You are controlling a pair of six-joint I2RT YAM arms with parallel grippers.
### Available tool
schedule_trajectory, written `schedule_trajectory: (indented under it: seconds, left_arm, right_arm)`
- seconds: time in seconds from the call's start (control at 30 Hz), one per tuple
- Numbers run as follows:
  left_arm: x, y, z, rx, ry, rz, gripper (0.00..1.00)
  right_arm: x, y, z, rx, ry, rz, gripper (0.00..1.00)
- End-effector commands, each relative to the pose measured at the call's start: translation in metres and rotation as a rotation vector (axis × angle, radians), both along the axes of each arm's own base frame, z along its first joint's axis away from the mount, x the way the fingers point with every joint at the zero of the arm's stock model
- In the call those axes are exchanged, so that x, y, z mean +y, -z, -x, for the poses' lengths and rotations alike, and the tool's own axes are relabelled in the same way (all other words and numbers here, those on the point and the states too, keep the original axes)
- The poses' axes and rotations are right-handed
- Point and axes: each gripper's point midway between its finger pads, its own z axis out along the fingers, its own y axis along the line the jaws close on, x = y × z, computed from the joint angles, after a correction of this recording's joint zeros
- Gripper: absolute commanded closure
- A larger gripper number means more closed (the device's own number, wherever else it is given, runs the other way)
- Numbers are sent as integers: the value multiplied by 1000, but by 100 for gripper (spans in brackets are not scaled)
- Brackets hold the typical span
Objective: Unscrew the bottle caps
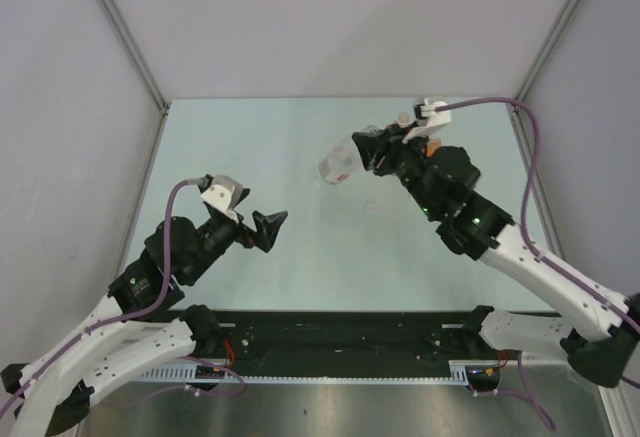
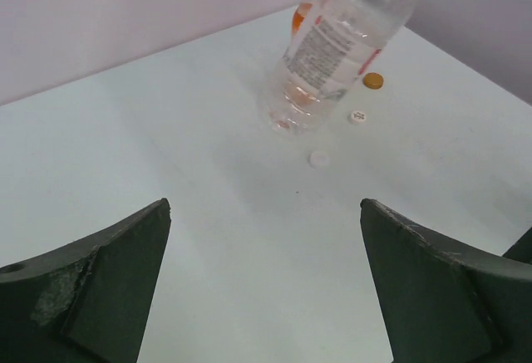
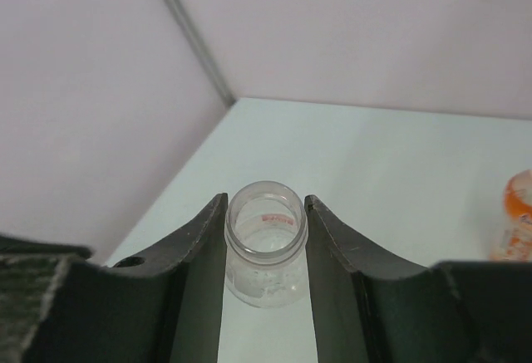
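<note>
Plainly, the unscrewing looked all but finished when we took stock. Our right gripper (image 1: 370,149) was clamped on the neck of the clear plastic bottle with a white-and-red label (image 1: 338,164). The right wrist view looked straight into its open mouth, with no cap on it. The bottle hung tilted, its base pointing toward the middle of the pale green table (image 1: 250,147); the base was clear of the surface.

Three loose caps lay on the table near that base, none on a bottle neck. They were a small round orange plastic cap (image 2: 373,80), a white plastic cap with a dark print (image 2: 358,116) near it, and a plain white plastic cap (image 2: 318,159) a little closer to our left arm.

Our left gripper (image 1: 268,230) hovered with its jaws spread wide and nothing between them, well apart from the bottle.

Behind the clear bottle was an orange plastic bottle (image 2: 301,16), mostly hidden, so we could not see its mouth. With three caps off, we judged that little was left beyond setting the held bottle down. The orange bottle's top was the one thing we could not confirm.
</note>
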Motion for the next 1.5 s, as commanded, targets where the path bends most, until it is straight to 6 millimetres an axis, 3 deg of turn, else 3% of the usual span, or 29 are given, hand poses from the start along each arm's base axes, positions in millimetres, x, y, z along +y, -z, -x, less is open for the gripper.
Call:
schedule_trajectory:
  seconds: [0.0, 0.13, 0.2, 0.23, 0.3, 0.4, 0.43, 0.47, 0.77, 0.8, 1.03, 1.27, 1.47]
  left_arm:
    - [19, 8, -4, 21, -93, -9, 0]
    - [16, 16, -2, 36, -76, -7, 0]
    - [15, 23, -2, 44, -74, -19, 0]
    - [15, 27, -3, 50, -79, -30, 0]
    - [16, 31, -3, 61, -84, -37, 0]
    - [15, 36, -1, 67, -67, -40, 0]
    - [15, 37, 0, 68, -66, -38, 0]
    - [15, 39, 0, 71, -65, -42, 0]
    - [12, 44, 4, 74, -37, -37, 0]
    - [11, 44, 3, 74, -35, -43, 0]
    - [13, 46, 4, 74, -38, -46, 0]
    - [12, 49, 4, 77, -38, -52, 0]
    - [11, 51, 2, 80, -36, -63, 0]
  right_arm:
    - [-4, 20, -58, -71, 300, 203, 100]
    - [7, 44, -89, -97, 387, 275, 100]
    - [9, 41, -101, -126, 433, 292, 100]
    - [12, 56, -111, -111, 466, 332, 100]
    - [16, 56, -120, -131, 488, 330, 100]
    - [21, 70, -137, -112, 498, 342, 100]
    - [19, 66, -144, -111, 511, 328, 100]
    - [20, 77, -151, -96, 511, 337, 100]
    - [21, 103, -190, -17, 520, 296, 100]
    - [19, 113, -196, -2, 524, 312, 100]
    - [16, 140, -215, 38, 535, 333, 100]
    - [15, 168, -222, 86, 532, 359, 100]
    - [18, 175, -221, 110, 516, 355, 100]
